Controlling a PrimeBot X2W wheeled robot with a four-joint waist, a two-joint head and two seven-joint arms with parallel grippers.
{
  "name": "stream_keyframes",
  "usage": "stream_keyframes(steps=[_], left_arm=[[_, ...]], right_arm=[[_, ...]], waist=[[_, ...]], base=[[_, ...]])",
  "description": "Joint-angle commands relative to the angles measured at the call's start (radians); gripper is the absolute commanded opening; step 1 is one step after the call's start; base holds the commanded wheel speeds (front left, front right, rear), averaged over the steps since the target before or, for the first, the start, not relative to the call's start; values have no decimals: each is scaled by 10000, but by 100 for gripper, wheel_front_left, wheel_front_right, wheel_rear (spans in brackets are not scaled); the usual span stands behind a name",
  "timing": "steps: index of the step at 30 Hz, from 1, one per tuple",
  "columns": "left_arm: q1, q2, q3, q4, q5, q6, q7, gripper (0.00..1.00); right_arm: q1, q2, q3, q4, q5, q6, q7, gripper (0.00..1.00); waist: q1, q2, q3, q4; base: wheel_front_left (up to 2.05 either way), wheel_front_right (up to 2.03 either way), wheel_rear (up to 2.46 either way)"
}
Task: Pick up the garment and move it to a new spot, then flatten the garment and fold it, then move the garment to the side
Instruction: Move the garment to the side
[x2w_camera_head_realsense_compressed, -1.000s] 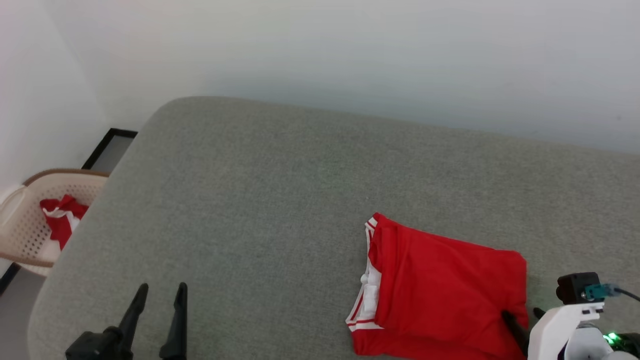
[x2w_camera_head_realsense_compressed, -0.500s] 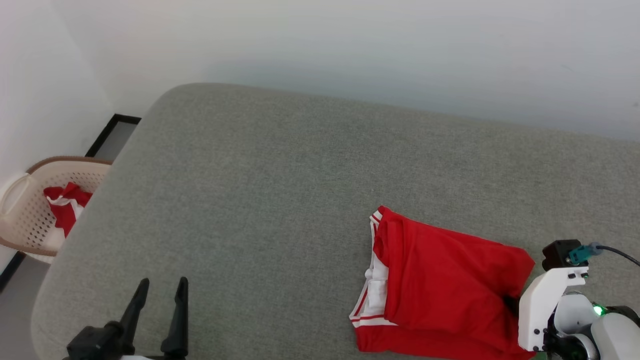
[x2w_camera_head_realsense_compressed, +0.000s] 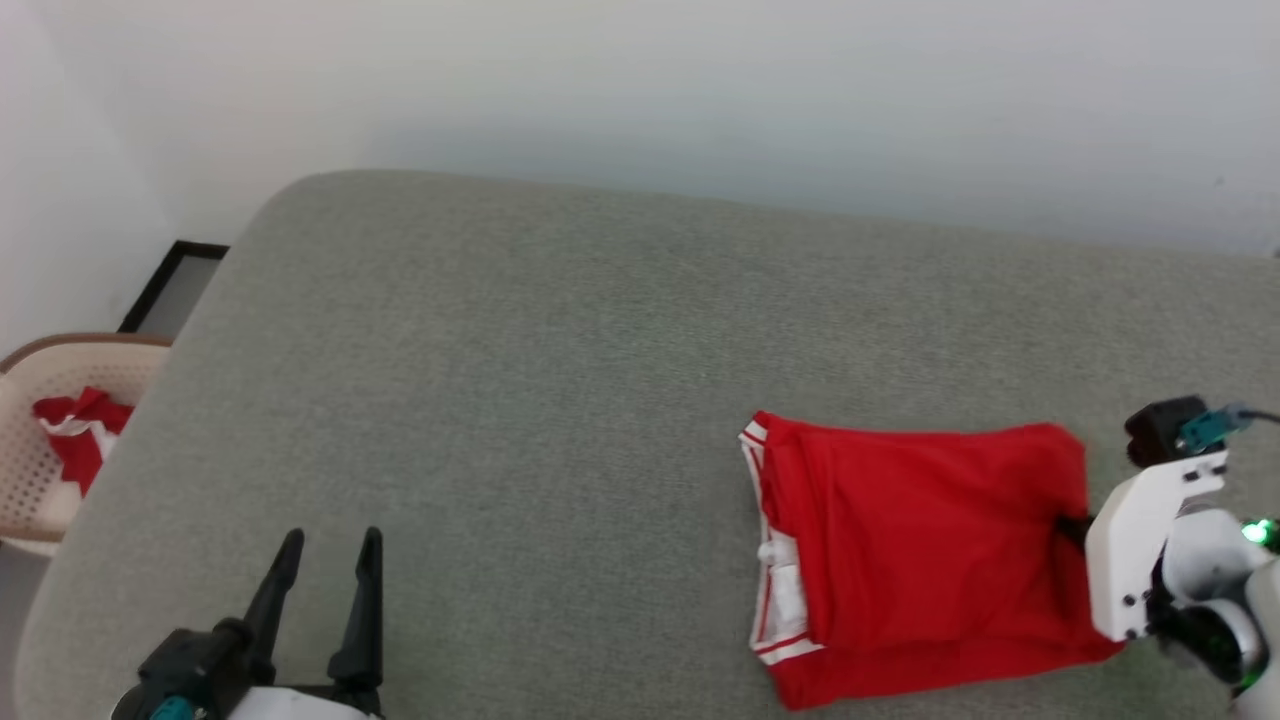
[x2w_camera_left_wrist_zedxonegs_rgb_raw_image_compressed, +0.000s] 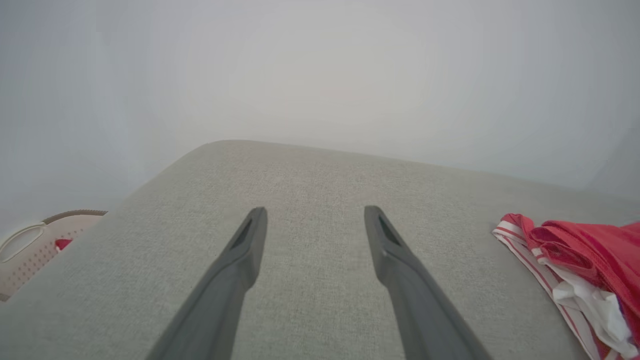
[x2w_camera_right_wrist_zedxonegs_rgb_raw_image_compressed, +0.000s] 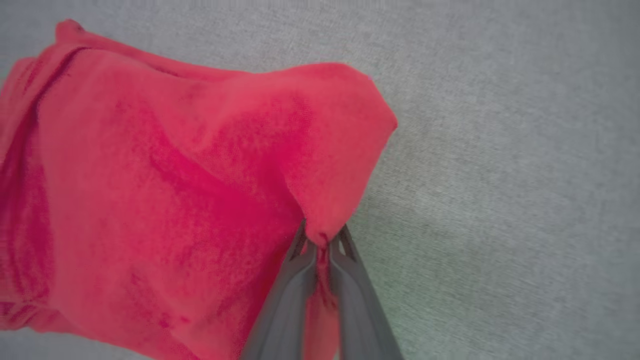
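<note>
The garment, a pair of bright red shorts folded into a rough rectangle with white and striped trim at its left end, lies on the grey cushion's right part. My right gripper is at its right edge, fingers shut on a pinch of the red fabric. The right wrist view shows the garment bunched up between the closed fingertips of the right gripper. My left gripper stands open over bare cushion at the lower left, far from the shorts. The left wrist view has the left gripper open and the garment at the right.
The grey cushion spreads wide, with a white wall behind. A beige perforated basket holding another red-and-white cloth stands off its left edge. A dark frame lies on the floor near the back left corner.
The right gripper has shut on the garment's right edge and pulled it up and rightward, so the shorts have turned squarer. The camera has shifted too. The left gripper has moved a little.
</note>
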Motion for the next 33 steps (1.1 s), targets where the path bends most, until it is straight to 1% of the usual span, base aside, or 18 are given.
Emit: stream_keyframes(steps=[1,7,12,18,25,33], left_arm=[[-153,4,-40,-9,59,-49,-47,100],[-570,31,-258,90,136,-124,-58,100],[-949,9,-388,144,192,-167,-78,100],[-1463,43,-514,230,292,-236,-65,100],[-2178,166,-674,244,399,-272,-64,100],[-3034,389,-1068,300,486,-336,-65,100]], right_arm=[[-167,-184,16,-128,-10,-11,41,0],[-556,-876,226,-592,100,-11,196,0],[-1067,-1377,481,-789,73,-11,158,0],[-1898,-1924,994,-645,194,-11,-132,0],[-3164,-2704,2002,-103,301,-11,-1100,0],[-4521,-3492,2991,1057,355,-11,-2405,0]], waist=[[0,0,56,-203],[0,0,250,-804],[0,0,511,-1521],[0,0,919,-2429],[0,0,1549,-3281],[0,0,2297,-3808]], base=[[0,0,0],[0,0,0],[0,0,0],[0,0,0],[0,0,0],[0,0,0]])
